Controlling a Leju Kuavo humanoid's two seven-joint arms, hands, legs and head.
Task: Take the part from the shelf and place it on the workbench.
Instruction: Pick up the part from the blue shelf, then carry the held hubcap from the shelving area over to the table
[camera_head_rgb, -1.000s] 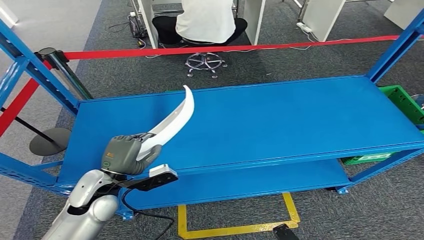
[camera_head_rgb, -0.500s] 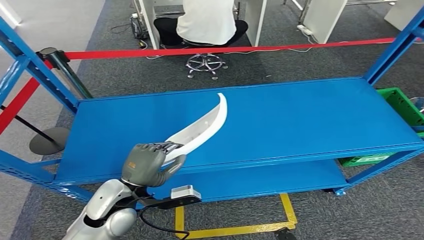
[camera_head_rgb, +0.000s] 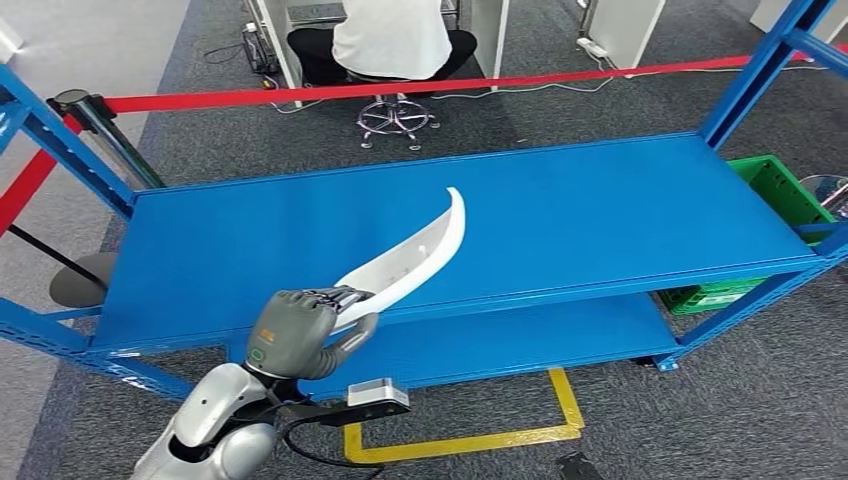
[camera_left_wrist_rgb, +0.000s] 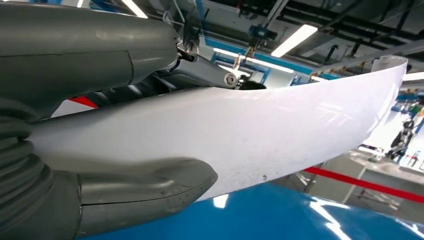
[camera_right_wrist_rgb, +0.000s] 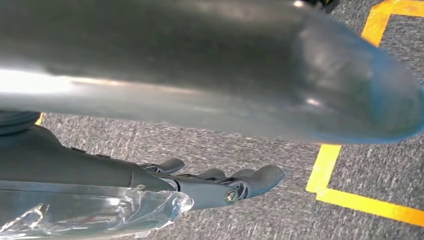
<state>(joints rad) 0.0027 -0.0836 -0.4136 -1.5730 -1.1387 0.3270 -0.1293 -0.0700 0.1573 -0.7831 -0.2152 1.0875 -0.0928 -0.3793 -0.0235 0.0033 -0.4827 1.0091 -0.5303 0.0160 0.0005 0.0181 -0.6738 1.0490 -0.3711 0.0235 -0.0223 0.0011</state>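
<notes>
The part (camera_head_rgb: 420, 255) is a long, curved white panel with small holes. My left hand (camera_head_rgb: 300, 330) grips its lower end at the front edge of the blue shelf (camera_head_rgb: 600, 220). The panel slants up and to the right over the top deck, its tip in the air. In the left wrist view, the thumb (camera_left_wrist_rgb: 150, 190) presses under the white part (camera_left_wrist_rgb: 275, 130) and the darker fingers wrap over it. My right hand (camera_right_wrist_rgb: 220, 185) hangs over grey carpet with its fingers stretched out and nothing in them.
A red barrier tape (camera_head_rgb: 400, 90) runs behind the shelf, with a black stanchion (camera_head_rgb: 90, 120) at the left. A person (camera_head_rgb: 390, 40) sits on a stool beyond it. A green crate (camera_head_rgb: 780, 190) stands at the right end. Yellow floor marking (camera_head_rgb: 560, 410) lies below the lower deck.
My left hand has carried the part to the right and back toward the shelf's front edge, and the panel now leans lower. The head view has shifted slightly.
</notes>
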